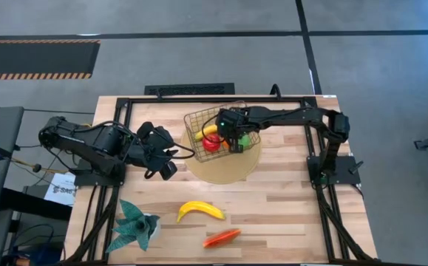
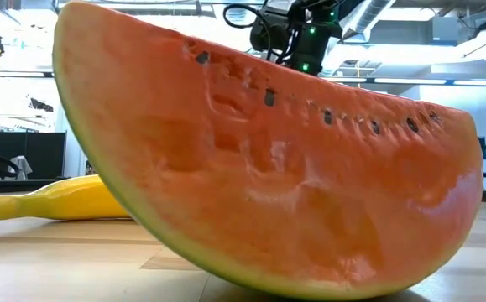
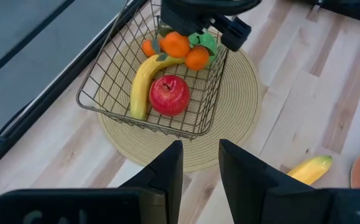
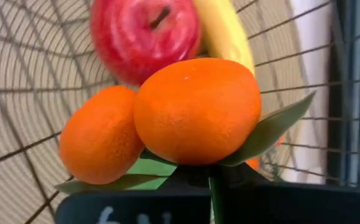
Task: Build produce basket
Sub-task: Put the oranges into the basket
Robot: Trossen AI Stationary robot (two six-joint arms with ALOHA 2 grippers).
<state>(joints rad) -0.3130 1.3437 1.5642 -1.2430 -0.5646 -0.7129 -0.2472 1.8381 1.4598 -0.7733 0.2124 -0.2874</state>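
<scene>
The gold wire basket stands on a round tan mat at the table's far middle. In it lie a red apple, a yellow banana and an orange tangerine. My right gripper is over the basket's right part, shut on a tangerine cluster with green leaves. My left gripper is open and empty, just left of the mat. A second banana and a red-orange watermelon slice lie on the near table. My right gripper holds the tangerine cluster at its green leafy end, coming from above and pointing down. The fruit and the gripper body hide the fingers. The two tangerines hang below the gripper, over the apple and the banana in the basket.
A teal spiky-leaved plant lies at the near left. A black frame runs along the table's far and side edges. In the low view the watermelon slice fills the front, with the banana behind it.
</scene>
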